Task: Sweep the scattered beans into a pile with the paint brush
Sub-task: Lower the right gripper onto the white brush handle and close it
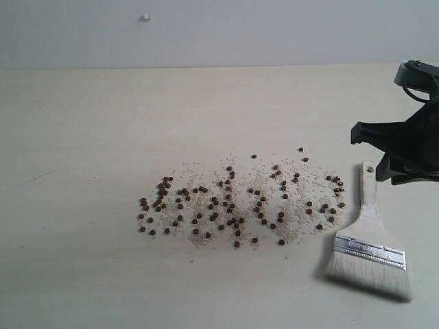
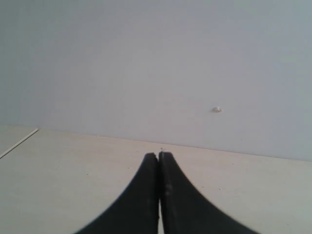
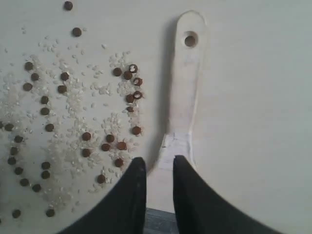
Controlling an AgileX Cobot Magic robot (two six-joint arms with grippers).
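Note:
The beans (image 1: 233,205) lie scattered in a wide band across the middle of the pale table, mixed with fine whitish grit. To their right the paint brush (image 1: 370,226) lies flat, bristles toward the near edge and the holed handle end pointing away. My right gripper (image 1: 384,161) hovers over the handle's far end. In the right wrist view its jaws (image 3: 159,163) stand apart above the paint brush (image 3: 185,92) and hold nothing, with beans (image 3: 87,136) beside it. My left gripper (image 2: 159,154) is shut and empty, facing the wall; it does not show in the exterior view.
The table (image 1: 82,137) is a pale wood-grain surface that runs back to a grey wall with a small white mark (image 1: 145,17). Whitish grit (image 3: 73,146) surrounds the beans.

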